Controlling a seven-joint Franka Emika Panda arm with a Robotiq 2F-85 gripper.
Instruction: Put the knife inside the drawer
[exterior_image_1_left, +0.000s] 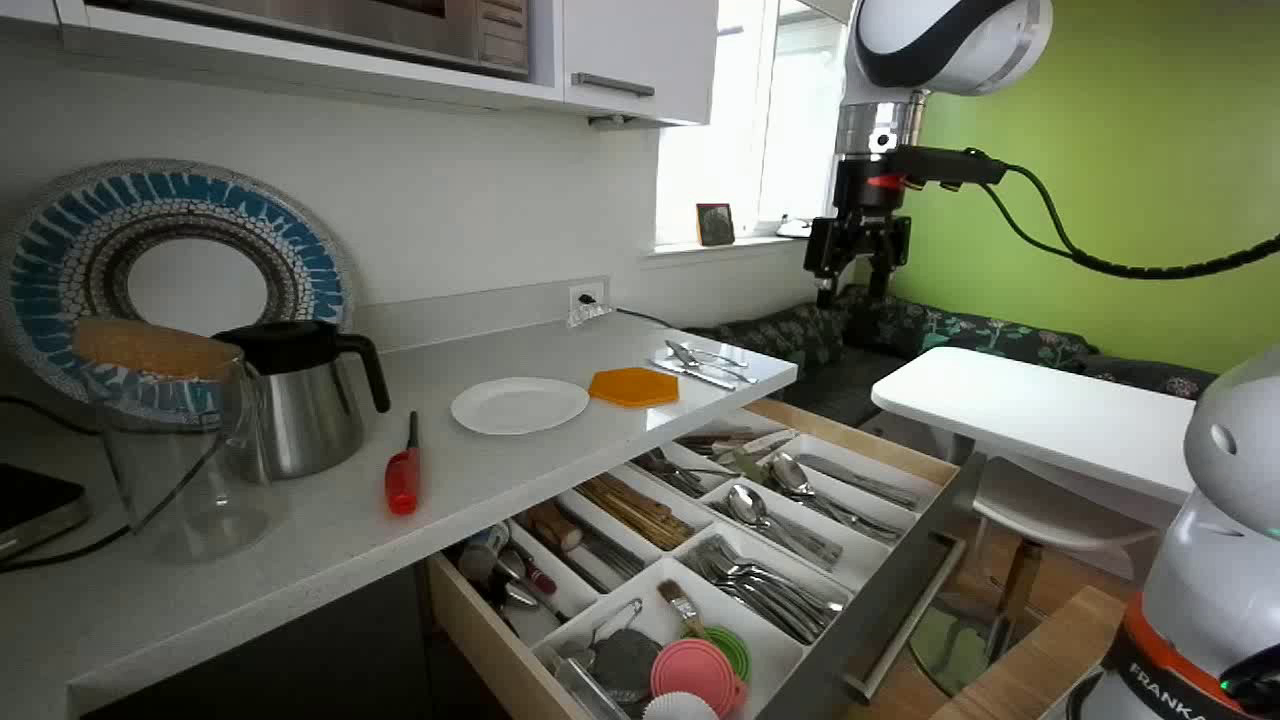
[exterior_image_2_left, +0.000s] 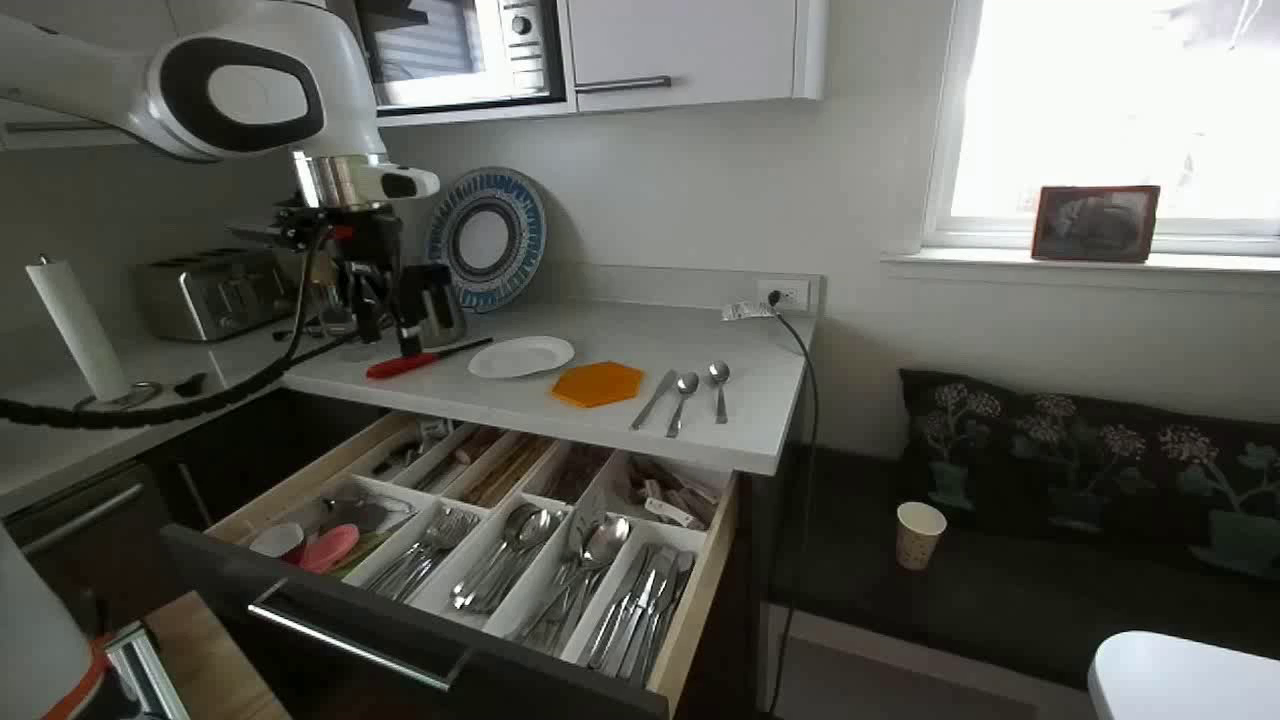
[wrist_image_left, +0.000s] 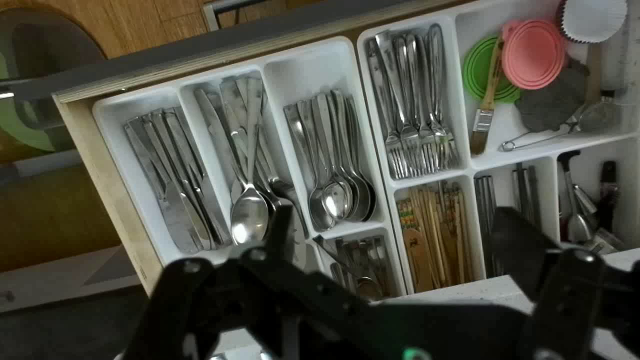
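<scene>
- Right now your hand hangs in the air, raised above the level of the counter, and the wrist view shows you its fingers spread well apart.
- The knife lies flat on the counter, visible to you in both exterior views, between the orange hexagonal mat and two spoons, near both.
- On the mat's other side you have a white plate just beside it, and near the plate a red tool with a thin dark shaft.
- The drawer stands pulled open below the counter's front edge, split into white compartments.
- In the wrist view you see other knives in the compartment at far left, a large spoon over mixed cutlery in the next, more spoons in the third and forks in the fourth.
- A green round item, a pink round item and a brush share the compartment just beside the forks.
- Wooden sticks lie in a compartment behind the forks; your hand hides part of that back row.
</scene>
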